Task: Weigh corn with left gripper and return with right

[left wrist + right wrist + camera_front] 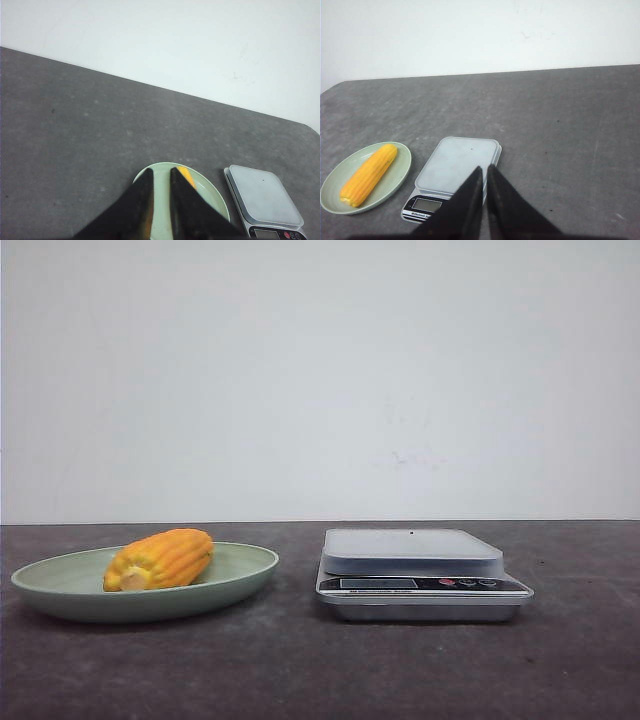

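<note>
Neither arm shows in the front view. In the left wrist view, the left gripper [161, 172] rises from the bottom centre of the frame as two black wedge fingers [137, 207], their tips slightly apart with a narrow gap between them that stays open down to the bottom edge of the frame; nothing sits between them. In the right wrist view, the right gripper [485, 169] likewise enters from the bottom centre, its two black pointed fingers [512, 210] drawn almost together, only a thin slit separating the tips, holding nothing. Both grippers hang raised, well above the surface, touching nothing
</note>
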You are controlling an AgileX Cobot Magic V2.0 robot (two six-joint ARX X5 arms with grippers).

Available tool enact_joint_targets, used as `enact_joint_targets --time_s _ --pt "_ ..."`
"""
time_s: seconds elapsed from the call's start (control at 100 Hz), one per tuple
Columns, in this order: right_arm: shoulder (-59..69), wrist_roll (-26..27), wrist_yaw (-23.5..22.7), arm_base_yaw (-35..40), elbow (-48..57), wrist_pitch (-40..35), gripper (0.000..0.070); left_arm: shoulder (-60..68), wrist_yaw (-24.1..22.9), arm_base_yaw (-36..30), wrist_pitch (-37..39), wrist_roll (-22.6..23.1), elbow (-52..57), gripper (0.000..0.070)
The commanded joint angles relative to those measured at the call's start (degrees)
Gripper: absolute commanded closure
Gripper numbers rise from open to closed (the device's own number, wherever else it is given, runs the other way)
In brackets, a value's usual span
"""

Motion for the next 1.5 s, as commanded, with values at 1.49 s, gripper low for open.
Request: enact_joint_targets --time_s 1.49 --pt "0.2 0.6 0.0 0.3 0.4 0.5 0.0694 -8.3 11.9 23.9 40.7 13.1 -45.1 0.0672"
